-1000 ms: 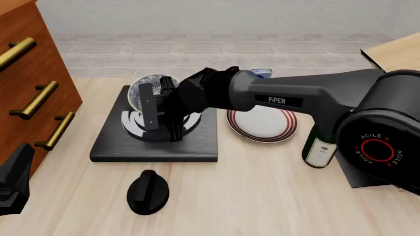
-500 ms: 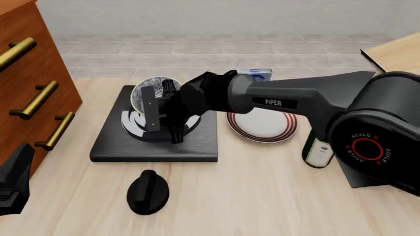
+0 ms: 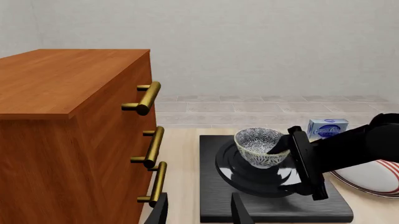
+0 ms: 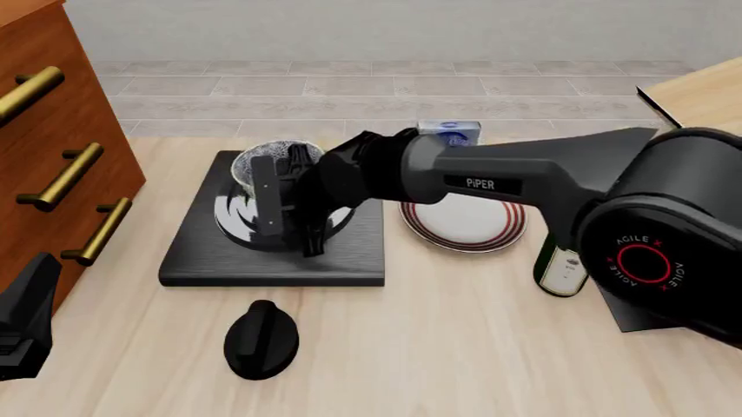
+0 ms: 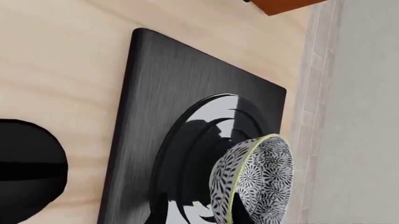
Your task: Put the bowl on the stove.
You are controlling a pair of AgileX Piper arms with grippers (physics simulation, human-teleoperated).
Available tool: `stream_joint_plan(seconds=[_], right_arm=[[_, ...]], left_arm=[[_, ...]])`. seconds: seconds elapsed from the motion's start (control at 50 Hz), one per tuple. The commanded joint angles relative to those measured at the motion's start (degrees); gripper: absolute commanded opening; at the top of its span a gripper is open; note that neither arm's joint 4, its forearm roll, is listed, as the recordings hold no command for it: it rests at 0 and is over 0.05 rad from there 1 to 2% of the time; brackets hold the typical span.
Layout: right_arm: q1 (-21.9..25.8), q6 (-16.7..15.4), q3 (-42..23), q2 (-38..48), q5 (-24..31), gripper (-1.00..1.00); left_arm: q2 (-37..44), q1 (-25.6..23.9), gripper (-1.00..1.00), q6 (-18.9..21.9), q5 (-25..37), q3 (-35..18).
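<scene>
Over the stove's [image 4: 274, 248] central rings: bowl [image 4: 269, 169] turned from tilted to nearly upright since a second ago and lowered, right gripper [image 4: 288, 204] clamped on its rim. Release apparently near. Left gripper [image 3: 198, 211] parted, idle, near the stove's front edge.
</scene>
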Motion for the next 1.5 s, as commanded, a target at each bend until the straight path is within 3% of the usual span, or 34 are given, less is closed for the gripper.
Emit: stream_joint_plan(seconds=[0.02,0.54,1.3,1.5], right_arm=[[-0.21,0.1,0.33,-0.03,-0.09,1.0],[-0.14,-1.07,2.15,-5.02,1.0,1.0],[2.39,-3.51,22.6,-25.42,-3.12,1.0],[3.97,-1.69,26.72,-31.02,-4.47,1.0]], left_arm=[[0.01,-0.01,1.0,0.0,0.0,0.0],[-0.03,-0.01,1.0,0.0,0.02,0.0],[-0.01,-0.01,1.0,-0.01,0.0,0.0],[-0.01,0.0,1.0,-0.01,0.0,0.0]])
